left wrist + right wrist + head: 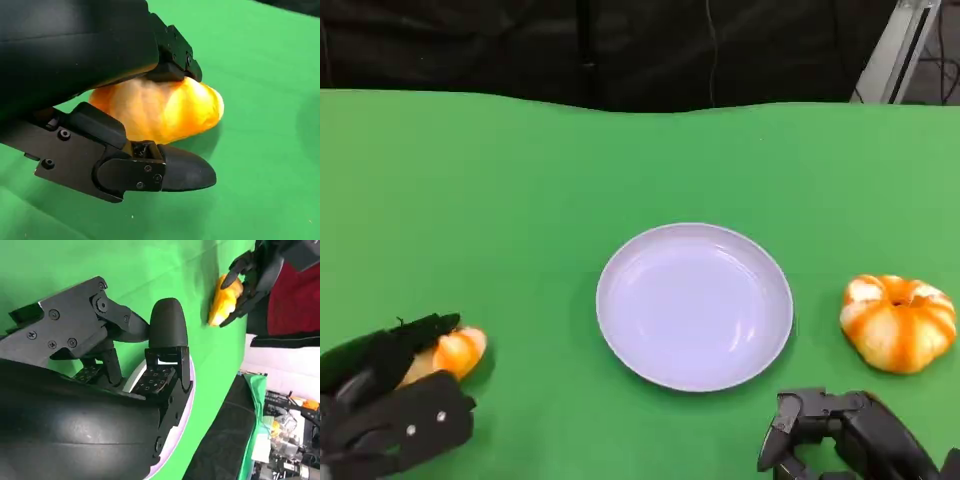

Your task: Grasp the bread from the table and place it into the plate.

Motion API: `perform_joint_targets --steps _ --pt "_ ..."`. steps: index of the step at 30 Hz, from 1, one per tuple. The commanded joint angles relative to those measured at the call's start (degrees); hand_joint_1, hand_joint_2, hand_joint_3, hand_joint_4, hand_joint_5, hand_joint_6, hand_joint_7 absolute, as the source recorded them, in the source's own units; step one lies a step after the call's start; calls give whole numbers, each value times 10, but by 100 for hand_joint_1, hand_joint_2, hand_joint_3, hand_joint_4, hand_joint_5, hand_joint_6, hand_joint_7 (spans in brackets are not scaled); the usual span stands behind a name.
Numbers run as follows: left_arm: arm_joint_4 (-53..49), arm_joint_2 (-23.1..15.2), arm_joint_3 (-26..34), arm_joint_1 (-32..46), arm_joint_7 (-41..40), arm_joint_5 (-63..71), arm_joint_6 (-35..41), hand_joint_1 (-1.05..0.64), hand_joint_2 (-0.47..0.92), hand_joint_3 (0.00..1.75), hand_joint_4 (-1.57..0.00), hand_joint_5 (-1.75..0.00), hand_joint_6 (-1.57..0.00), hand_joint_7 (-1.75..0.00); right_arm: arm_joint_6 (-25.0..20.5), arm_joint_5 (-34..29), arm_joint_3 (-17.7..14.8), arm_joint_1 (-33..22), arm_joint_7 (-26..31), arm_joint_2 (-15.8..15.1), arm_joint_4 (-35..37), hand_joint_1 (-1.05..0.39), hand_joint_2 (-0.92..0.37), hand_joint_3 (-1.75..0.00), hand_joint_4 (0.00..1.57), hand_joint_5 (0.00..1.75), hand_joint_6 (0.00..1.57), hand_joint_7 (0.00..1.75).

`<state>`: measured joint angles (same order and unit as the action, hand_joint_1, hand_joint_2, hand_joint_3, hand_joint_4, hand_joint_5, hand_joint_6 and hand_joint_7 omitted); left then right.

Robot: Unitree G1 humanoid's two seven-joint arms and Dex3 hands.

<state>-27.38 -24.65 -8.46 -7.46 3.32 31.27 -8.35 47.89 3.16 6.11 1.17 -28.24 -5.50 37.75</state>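
Observation:
An orange bread roll (457, 352) lies at the table's left front, and my left hand (386, 398) is open around it. In the left wrist view a finger is on one side of the roll (160, 110) and the thumb (175, 172) is on the other side. The right wrist view shows the same roll (224, 304) far off, between the left hand's fingers (250, 275). The round lilac plate (695, 305) sits in the middle with nothing on it. My right hand (845, 432) hovers near the front edge, just right of the plate, fingers nearly closed and holding nothing.
A second bread (899, 322), pumpkin-shaped with orange and white stripes, lies to the right of the plate, just beyond my right hand. The green cloth (520, 190) covers the table up to a dark far edge. The plate's rim (182, 412) shows behind my right hand's fingers (167, 330).

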Motion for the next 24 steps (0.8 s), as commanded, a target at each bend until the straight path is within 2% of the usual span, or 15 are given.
perform_joint_targets --steps 1,2,3,5,19,20,22,23,24 --pt "-25 -3 -17 8 1 -2 12 -73 92 33 -34 -1 -40 -1 2 3 -3 -6 1 -7 -3 -12 -65 -89 84 144 87 115" --pt "-25 -3 -17 10 0 -6 10 -48 92 19 -35 -1 -43 -1 2 2 -3 -6 2 -8 -4 -12 -65 -89 84 144 87 115" --pt "-25 -3 -18 12 -2 -8 7 -37 92 13 -36 -1 -44 -1 1 1 -3 -6 3 -8 -5 -12 -66 -89 84 144 87 115" --pt "-26 -4 -18 12 -1 -13 6 -29 92 8 -36 -1 -45 -1 -1 2 -3 -7 3 -7 -6 -12 -66 -89 84 144 87 116" --pt "-9 -7 -30 14 11 -23 39 -13 89 1 -36 0 -48 -1 -3 5 -3 -5 1 -6 -4 -12 -64 -91 85 144 88 116" --pt "-5 -6 -32 13 9 -18 50 -12 90 1 -52 -8 -63 -6 -3 5 -4 -4 1 -6 -4 -11 -64 -91 85 143 88 116" --pt "1 -3 -36 12 -7 -9 61 -12 91 1 -61 -11 -72 -5 -2 5 -4 -2 0 -6 -1 -11 -65 -91 85 143 87 116" --pt "2 -1 -36 12 -21 -6 63 -13 89 1 -60 -51 -79 -18 -1 6 -4 -2 0 -6 0 -11 -65 -91 85 143 87 116" --pt "3 2 -35 12 -33 -6 63 -13 89 0 -50 -110 -69 -67 0 6 -3 -2 -1 -6 1 -11 -65 -91 85 144 87 116"
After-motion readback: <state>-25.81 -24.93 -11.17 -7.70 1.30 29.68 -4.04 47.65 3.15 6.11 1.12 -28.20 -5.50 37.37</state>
